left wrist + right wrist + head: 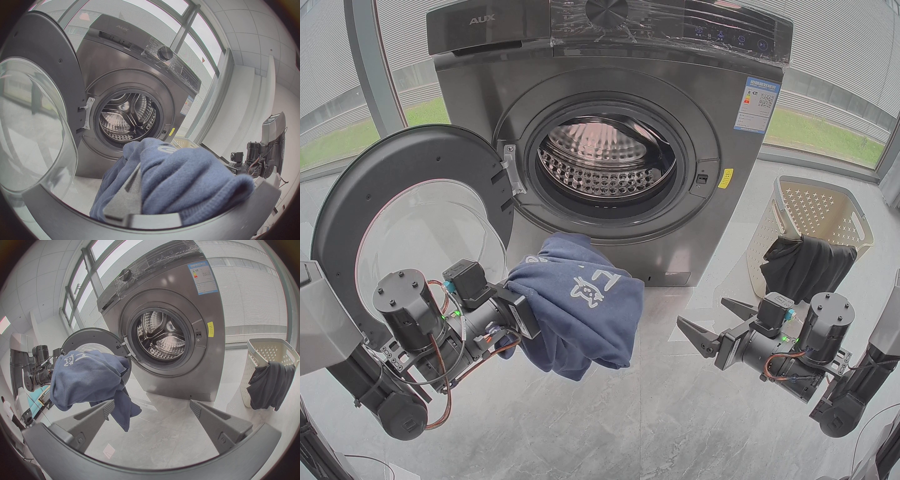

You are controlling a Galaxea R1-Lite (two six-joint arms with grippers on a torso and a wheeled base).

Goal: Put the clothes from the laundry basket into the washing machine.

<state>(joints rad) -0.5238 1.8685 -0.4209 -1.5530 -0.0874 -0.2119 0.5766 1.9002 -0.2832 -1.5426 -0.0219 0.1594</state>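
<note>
The navy sweatshirt hangs in the air in front of the washing machine, just below its open drum. It is pinched in the left gripper, whose fingers are mostly buried in the cloth. To the left the round door stands swung wide open. On the right, the right gripper hangs over the floor with its fingers spread and empty. Farther right, a black garment drapes over the near rim of the cream laundry basket.

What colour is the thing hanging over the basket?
The garment over the laundry basket rim is black, clearest in the right wrist view.
</note>
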